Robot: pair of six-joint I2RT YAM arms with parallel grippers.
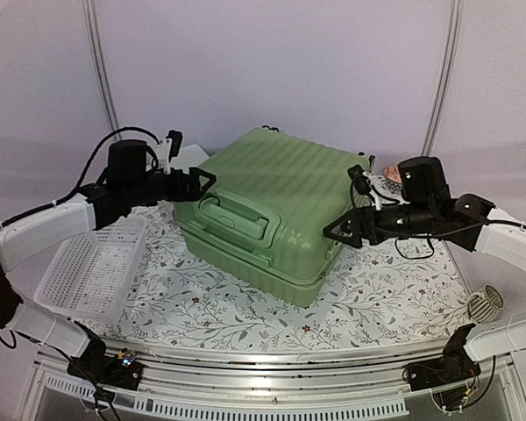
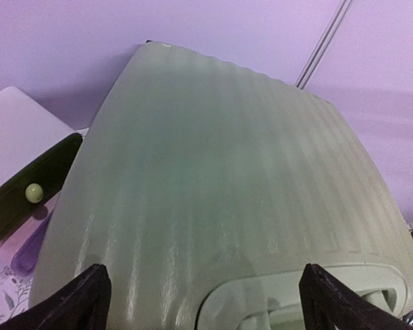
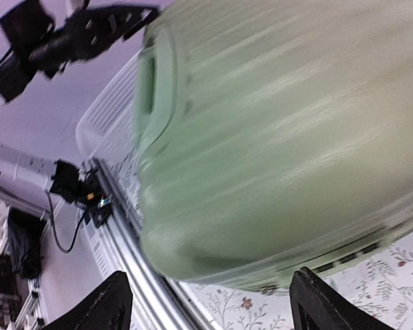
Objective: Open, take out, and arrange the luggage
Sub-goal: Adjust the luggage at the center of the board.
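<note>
The luggage (image 1: 272, 210) is a light-green ribbed hard-shell suitcase that lies flat and closed in the middle of the table, its green handle (image 1: 235, 217) on the side facing front-left. My left gripper (image 1: 197, 182) hovers at its upper left edge, open. In the left wrist view the ribbed shell (image 2: 220, 179) fills the frame beyond the open left gripper (image 2: 206, 302). My right gripper (image 1: 342, 230) stands open beside the suitcase's right front corner. The right wrist view shows the blurred shell (image 3: 282, 137) ahead of the right gripper (image 3: 213, 306), whose fingers hold nothing.
A white perforated basket (image 1: 92, 267) lies at the front left on the floral tablecloth (image 1: 377, 289). A white box with a black strip and green knob (image 2: 33, 192) sits behind the suitcase on the left. A round ribbed object (image 1: 485, 305) lies at the far right.
</note>
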